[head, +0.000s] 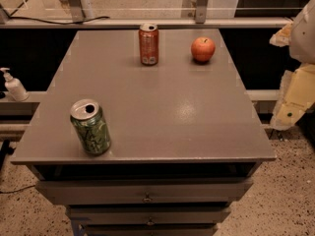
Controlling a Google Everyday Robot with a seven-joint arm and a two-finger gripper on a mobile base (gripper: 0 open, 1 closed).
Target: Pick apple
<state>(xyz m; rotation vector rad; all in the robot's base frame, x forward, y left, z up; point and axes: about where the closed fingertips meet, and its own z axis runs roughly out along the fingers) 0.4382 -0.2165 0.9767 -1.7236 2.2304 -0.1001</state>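
The apple [203, 49] is small, round and red-orange with a short dark stem. It stands at the far right of the grey table top [162, 107], to the right of an orange-red soda can [148, 44]. My gripper [294, 90] shows as pale white and yellowish parts at the right edge of the camera view, off the table's right side. It is well to the right of the apple, nearer the camera, and holds nothing that I can see.
A green soda can [90, 127] stands upright near the table's front left corner. Drawers [147, 198] sit under the top. A white pump bottle [15, 86] stands on a ledge to the left. A railing [147, 21] runs behind the table.
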